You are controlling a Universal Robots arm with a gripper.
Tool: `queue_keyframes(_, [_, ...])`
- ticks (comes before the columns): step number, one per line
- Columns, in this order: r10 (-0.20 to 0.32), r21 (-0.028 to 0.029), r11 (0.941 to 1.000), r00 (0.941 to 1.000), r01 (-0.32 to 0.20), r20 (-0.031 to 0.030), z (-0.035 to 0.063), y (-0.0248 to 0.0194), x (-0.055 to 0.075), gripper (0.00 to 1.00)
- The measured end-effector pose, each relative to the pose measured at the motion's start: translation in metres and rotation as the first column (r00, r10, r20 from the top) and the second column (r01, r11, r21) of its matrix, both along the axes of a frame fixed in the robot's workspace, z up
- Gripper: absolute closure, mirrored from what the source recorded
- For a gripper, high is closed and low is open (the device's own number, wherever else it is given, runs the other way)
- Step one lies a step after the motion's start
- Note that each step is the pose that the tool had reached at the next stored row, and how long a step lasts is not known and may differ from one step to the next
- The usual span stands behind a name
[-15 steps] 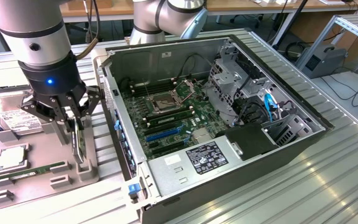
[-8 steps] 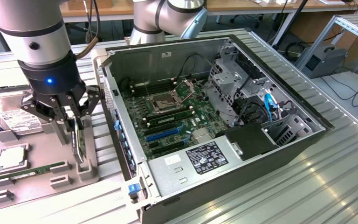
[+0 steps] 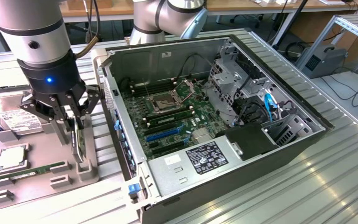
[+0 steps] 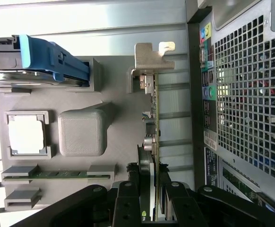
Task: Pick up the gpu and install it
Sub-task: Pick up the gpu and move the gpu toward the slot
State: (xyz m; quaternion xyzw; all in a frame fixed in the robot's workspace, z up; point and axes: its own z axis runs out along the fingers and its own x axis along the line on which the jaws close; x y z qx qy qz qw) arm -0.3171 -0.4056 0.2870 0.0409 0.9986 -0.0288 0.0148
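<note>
The tool (image 3: 73, 122) points straight down over the grey tray (image 3: 42, 186), fingers partway closed and seemingly pinching the gpu (image 4: 155, 118) by its flat faces. The card stands on edge in its slot, likely to offer those faces. It sits between the fingers, beside the open computer case (image 3: 166, 51).

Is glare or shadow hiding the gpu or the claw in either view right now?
Exterior view: glare streaks on the ribbed table, well away from the gpu, which sits evenly lit under the claw. Wrist view: the table strip is washed out white, the claw is dark, the gpu's edge is readable.
</note>
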Motion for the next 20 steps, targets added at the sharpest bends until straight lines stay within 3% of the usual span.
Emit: queue_keyframes(20, [0.0,0.0,1.0,1.0,0.0,0.0,0.0056,0.0,0.0,0.73])
